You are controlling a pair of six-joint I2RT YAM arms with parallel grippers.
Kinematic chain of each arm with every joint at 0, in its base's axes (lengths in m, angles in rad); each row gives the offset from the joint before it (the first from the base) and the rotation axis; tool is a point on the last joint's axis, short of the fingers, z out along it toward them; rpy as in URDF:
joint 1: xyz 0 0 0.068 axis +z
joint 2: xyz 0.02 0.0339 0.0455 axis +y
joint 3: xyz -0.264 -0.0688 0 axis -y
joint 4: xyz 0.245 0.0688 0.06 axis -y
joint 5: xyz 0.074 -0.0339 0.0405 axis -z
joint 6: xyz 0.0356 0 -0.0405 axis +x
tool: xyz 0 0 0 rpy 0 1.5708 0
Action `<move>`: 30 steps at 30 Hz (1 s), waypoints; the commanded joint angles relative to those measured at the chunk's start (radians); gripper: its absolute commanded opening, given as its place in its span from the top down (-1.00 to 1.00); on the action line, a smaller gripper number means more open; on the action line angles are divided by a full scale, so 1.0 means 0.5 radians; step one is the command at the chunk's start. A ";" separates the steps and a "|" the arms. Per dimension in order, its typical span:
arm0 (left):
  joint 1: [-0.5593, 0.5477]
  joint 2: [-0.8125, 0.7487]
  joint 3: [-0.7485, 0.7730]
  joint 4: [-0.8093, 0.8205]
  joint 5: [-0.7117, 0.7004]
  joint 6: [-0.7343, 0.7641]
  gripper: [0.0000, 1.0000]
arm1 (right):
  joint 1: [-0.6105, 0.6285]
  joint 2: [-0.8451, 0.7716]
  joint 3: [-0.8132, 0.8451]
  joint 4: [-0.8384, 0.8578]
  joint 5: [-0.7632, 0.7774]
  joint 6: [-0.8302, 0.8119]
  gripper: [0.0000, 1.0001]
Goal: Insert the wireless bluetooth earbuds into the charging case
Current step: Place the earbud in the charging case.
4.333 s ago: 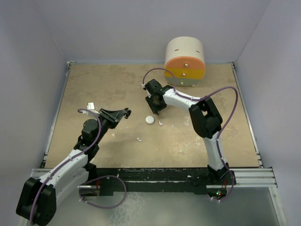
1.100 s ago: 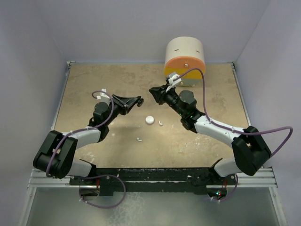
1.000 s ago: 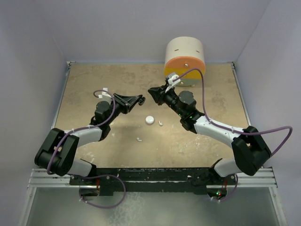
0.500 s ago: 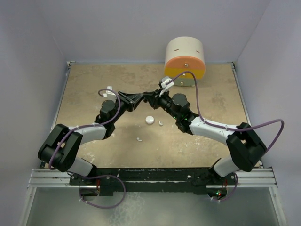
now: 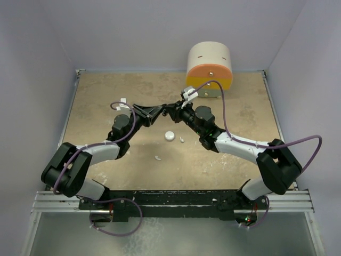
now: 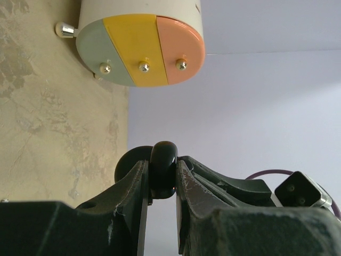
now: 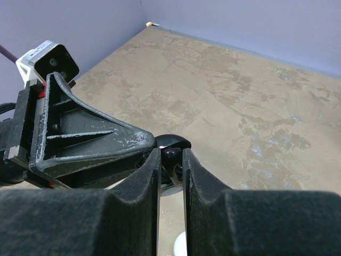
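My left gripper (image 5: 156, 111) is shut on a glossy black round charging case (image 6: 163, 166), held above the table's middle. A round black flap (image 6: 129, 164) of the case shows behind the left finger. My right gripper (image 5: 169, 110) meets it tip to tip and is shut on a small black earbud (image 7: 173, 156), which sits right at the case (image 7: 173, 142). Two white earbuds (image 5: 182, 140) (image 5: 158, 158) lie on the table below the grippers, next to a white round disc (image 5: 169, 136). In the right wrist view the disc (image 7: 181, 246) shows under my fingers.
A cream cylinder (image 5: 209, 68) with a face of orange, yellow and grey segments stands at the back right against the wall. In the left wrist view its face (image 6: 139, 49) carries three small metal knobs. Lavender walls enclose the tan tabletop (image 5: 106, 96).
Over the last second both grippers swung inward and their tips came together above the table's middle. In the last half second they have hardly moved.
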 commanded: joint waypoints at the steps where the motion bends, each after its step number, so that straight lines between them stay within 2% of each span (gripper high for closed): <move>1: -0.016 -0.098 -0.027 0.138 -0.018 -0.022 1.00 | 0.004 -0.054 0.076 0.021 0.042 -0.022 1.00; 28: -0.040 -0.117 -0.040 0.161 -0.048 -0.032 1.00 | 0.003 -0.064 0.036 -0.021 0.036 0.027 0.99; 30: -0.040 -0.120 -0.031 0.159 -0.053 -0.034 1.00 | 0.002 -0.072 0.028 -0.013 0.033 0.045 0.72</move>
